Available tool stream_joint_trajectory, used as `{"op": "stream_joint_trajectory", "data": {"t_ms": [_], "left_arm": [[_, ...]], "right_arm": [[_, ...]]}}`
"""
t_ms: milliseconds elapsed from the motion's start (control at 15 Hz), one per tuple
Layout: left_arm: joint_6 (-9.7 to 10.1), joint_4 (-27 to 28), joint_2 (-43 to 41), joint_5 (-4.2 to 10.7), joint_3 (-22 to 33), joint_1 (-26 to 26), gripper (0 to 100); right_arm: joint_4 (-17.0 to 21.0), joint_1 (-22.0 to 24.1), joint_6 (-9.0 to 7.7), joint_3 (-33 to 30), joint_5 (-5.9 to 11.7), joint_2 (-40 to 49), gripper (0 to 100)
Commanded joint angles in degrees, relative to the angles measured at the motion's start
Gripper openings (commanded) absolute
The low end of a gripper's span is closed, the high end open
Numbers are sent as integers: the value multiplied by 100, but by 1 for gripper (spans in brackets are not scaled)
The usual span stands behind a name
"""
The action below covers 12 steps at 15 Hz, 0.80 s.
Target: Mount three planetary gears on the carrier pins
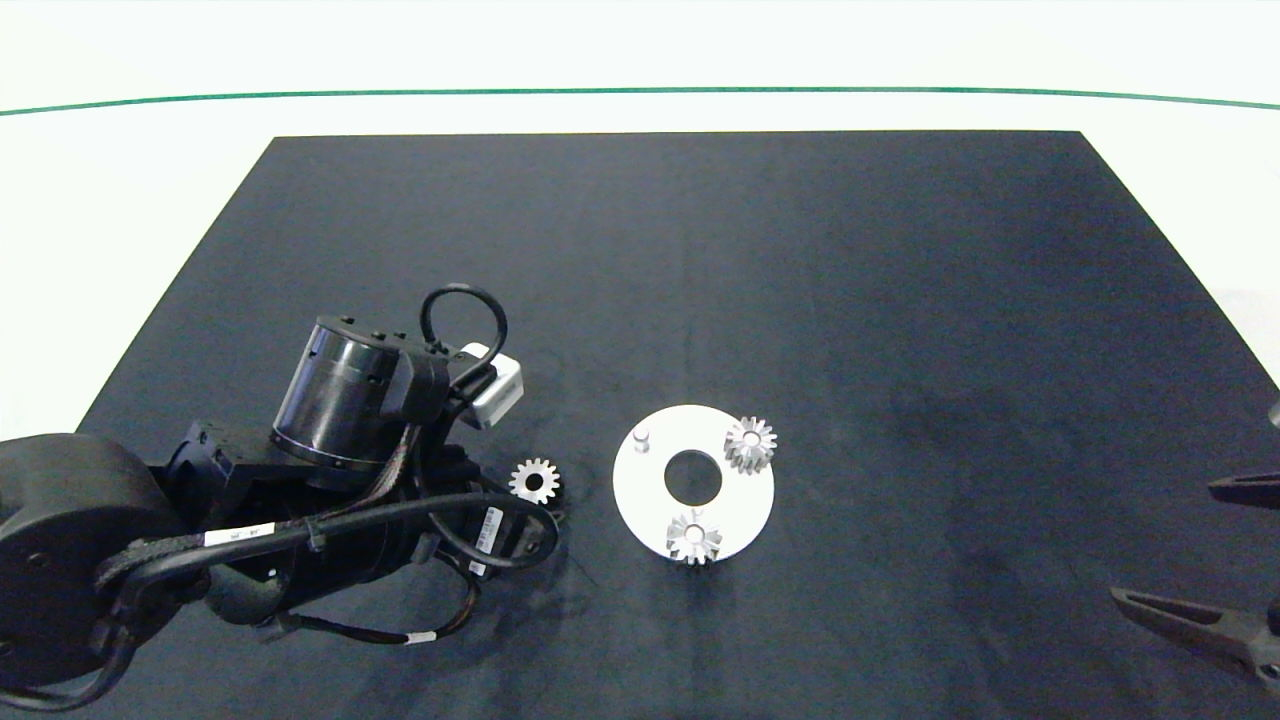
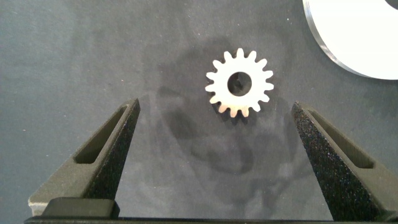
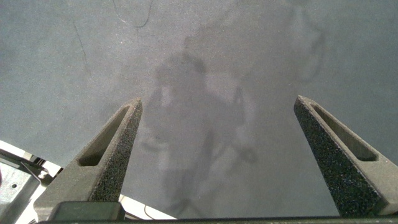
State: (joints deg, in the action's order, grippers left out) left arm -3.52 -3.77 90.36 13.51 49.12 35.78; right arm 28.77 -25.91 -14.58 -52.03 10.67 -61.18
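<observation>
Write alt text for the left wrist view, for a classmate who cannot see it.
A small silver planetary gear lies flat on the dark mat, ahead of the left end effector, whose two grey fingers are spread wide open and touch nothing. The curved edge of the white disc shows in one corner.

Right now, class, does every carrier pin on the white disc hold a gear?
No: one carrier pin stands bare, and the third gear lies on the mat.

A dark mat [image 1: 700, 280] covers a white table [image 1: 120, 180].
</observation>
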Motion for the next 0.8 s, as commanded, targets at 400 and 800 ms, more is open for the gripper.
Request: {"op": "stream_joint_trajectory", "data": {"t_ms": [400,800], "left_arm": [[10,-511,237,12,-148,43,100],[141,-537,281,3,-148,131,100]], "right_arm": [[15,-2,-10,0,-3,-34,100],[15,7,-19,17,6,-60,100]]}}
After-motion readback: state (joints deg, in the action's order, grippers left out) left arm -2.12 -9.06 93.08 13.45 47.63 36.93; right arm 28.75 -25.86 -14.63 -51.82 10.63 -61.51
